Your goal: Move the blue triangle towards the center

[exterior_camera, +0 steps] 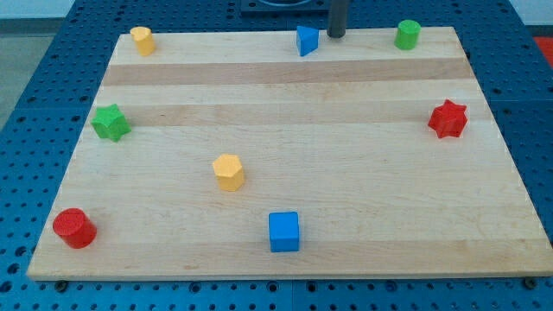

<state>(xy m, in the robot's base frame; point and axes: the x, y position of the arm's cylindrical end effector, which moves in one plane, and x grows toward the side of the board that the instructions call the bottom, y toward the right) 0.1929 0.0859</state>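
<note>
The blue triangle stands near the board's top edge, a little right of the middle. My tip is just to the triangle's right, close to it with a small gap, at the board's top edge. The rod rises out of the view's top.
On the wooden board: a yellow heart at top left, a green cylinder at top right, a red star at right, a green star at left, a yellow hexagon, a blue cube, a red cylinder.
</note>
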